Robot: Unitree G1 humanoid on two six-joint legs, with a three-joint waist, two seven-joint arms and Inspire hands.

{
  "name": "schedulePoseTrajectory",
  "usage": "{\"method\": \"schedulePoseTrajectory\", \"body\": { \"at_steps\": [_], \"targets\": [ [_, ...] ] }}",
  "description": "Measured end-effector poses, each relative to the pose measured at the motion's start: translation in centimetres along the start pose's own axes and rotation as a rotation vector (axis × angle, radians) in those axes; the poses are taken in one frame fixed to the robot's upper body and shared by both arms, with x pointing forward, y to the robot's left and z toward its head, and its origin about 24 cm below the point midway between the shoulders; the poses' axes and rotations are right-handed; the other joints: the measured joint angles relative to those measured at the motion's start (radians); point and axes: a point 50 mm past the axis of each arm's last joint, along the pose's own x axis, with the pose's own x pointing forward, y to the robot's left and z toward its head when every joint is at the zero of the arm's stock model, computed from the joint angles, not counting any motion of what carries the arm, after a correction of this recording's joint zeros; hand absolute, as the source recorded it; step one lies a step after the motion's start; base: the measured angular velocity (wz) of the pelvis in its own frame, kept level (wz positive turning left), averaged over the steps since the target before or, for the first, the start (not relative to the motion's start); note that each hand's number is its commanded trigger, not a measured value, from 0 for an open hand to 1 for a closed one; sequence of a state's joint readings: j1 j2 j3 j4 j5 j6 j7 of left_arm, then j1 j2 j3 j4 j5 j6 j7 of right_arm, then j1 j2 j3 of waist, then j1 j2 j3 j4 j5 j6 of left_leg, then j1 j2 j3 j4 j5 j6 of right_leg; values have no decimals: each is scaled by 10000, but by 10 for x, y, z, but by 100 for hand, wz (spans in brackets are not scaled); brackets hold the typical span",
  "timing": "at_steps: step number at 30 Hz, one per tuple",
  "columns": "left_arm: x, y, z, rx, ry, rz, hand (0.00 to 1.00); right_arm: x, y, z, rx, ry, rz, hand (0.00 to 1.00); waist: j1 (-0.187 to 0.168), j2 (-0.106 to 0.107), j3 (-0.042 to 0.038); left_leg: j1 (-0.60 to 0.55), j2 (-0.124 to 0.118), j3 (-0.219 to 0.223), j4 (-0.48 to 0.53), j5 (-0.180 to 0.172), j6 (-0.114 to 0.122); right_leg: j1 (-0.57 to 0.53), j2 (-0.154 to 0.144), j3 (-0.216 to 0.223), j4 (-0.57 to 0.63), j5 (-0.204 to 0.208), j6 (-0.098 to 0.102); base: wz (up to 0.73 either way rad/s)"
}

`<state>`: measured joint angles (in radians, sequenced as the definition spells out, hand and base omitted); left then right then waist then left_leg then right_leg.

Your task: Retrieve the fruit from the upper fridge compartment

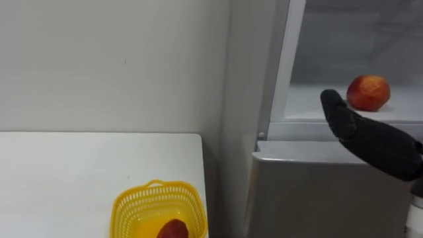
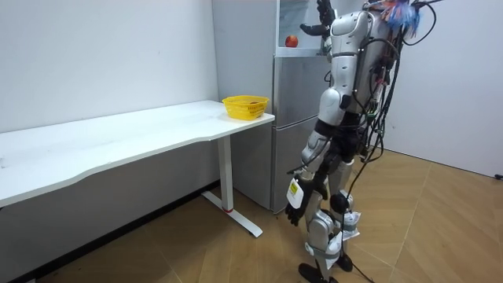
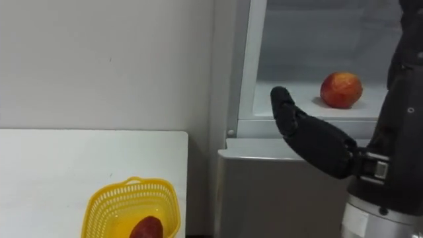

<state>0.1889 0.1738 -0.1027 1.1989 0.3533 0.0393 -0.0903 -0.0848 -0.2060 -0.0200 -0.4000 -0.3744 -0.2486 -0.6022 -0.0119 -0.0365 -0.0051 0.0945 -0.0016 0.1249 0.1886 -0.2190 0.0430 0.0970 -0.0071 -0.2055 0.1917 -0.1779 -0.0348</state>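
Right hand (image 3: 317,142), in a black glove, comes in from the lower right and is raised in front of the fridge (image 1: 317,192). It is spread wide open, the thumb pointing up and to the left, the other fingers pointing up, apart from it, and it holds nothing. The thumb tip is level with the front edge of the upper shelf (image 1: 310,102), just left of the one red-orange fruit (image 1: 368,92) and not touching it. That fruit sits alone on the white shelf in the open upper compartment, far right in the scene. The grey lower door below it is closed.

Left of the fridge stands one white table (image 1: 79,178) against a pale wall (image 1: 112,66). At the table's near right corner is one yellow basket (image 1: 125,211) with a mesh wall and a small handle on its rim. One dark red fruit (image 1: 173,229) lies inside it; part of it is cut off at the bottom edge. That makes two fruits in all, one in the fridge and one in the basket.

In the room view the robot stands upright on a wooden floor (image 2: 440,220), close to the fridge and facing it, with the table's end just beyond. Its left hand (image 2: 295,211) hangs low beside the thigh; whether that hand is spread or curled I cannot tell
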Motion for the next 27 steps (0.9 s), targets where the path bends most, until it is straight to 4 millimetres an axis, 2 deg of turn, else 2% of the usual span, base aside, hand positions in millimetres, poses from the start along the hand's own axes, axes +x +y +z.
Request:
{"method": "schedulePoseTrajectory", "body": {
  "at_steps": [2, 5, 6, 7, 9, 12, 13, 17, 19, 21, 25, 27],
  "targets": [
    [0, 0, 1, -4, -15, 5, 0, 1, -3, -3, -210, 29, -67, 0, -60, 13, -20, -50, 0, 17, 8, 2, 1, -107, -13, -1, 84, -5, 0, -2],
    [0, 0, -3, -45, 72, -31, 0, 7, -16, -9, -751, -99, -433, 0, -110, 7, 1, -31, -1, 63, -10, 4, 2, -115, -14, 26, 87, -9, -1, -5],
    [0, 0, -3, -47, 82, -19, 0, 10, -23, -15, -977, 50, -677, 0, -116, -128, 49, -19, -8, 69, -18, 6, 2, -99, -10, 52, 48, -10, -1, -3],
    [0, 1, -2, -44, 62, 0, 0, 12, -26, -19, -1113, 145, -769, 0, -118, -133, 38, -20, -9, 71, -12, 6, 3, -94, -8, 58, 29, -10, -2, 0],
    [0, 3, -1, -60, 70, 34, 0, 18, -39, -35, -1872, 617, -1063, 0, -93, -281, 33, -24, -16, 70, -12, 6, 2, -113, -6, 36, -52, -19, 2, 0],
    [0, 6, -1, -147, 134, 102, 0, 21, -47, -47, -2524, 1092, -1227, 0, -73, -471, -1, -49, -17, 52, -18, 7, -2, -111, -5, -37, -57, -55, -2, 0],
    [0, 6, -1, -141, 160, 105, 0, 22, -47, -48, -2548, 1109, -1247, 0, -83, -496, -9, -63, -16, 53, -14, 8, -2, -101, -4, -39, -57, -57, -2, 0],
    [-2, 18, -3, -73, 174, 349, 0, 37, -46, -65, -2794, 1443, -1258, 0, -152, -836, 53, -171, -30, -89, 103, 15, -13, -104, -25, -198, -70, -52, -8, 11],
    [-2, 21, -3, -51, 107, 455, 0, 48, -48, -70, -2913, 1554, -1287, 0, -146, -900, 26, -189, -59, -202, 103, 16, -9, -108, -48, -241, -84, -55, 0, 16],
    [-3, 25, -3, -23, 23, 572, 0, 60, -50, -69, -2934, 1329, -1327, 0, -99, -898, 24, -171, -76, -284, 90, 15, -6, -69, -49, -314, -75, -62, 14, 11],
    [-4, 27, -9, -6, 192, 640, 0, 72, -45, -64, -2936, 918, -1113, 0, -72, -901, 25, -158, -63, -338, 81, 17, -8, -51, -59, -409, -53, -62, 14, 4],
    [-4, 27, -7, 6, 106, 670, 0, 79, -45, -69, -3223, 1132, -773, 0, -54, -907, 26, -157, -63, -393, 110, 17, -8, 15, -63, -452, -50, -62, 14, 7]
  ]
}}
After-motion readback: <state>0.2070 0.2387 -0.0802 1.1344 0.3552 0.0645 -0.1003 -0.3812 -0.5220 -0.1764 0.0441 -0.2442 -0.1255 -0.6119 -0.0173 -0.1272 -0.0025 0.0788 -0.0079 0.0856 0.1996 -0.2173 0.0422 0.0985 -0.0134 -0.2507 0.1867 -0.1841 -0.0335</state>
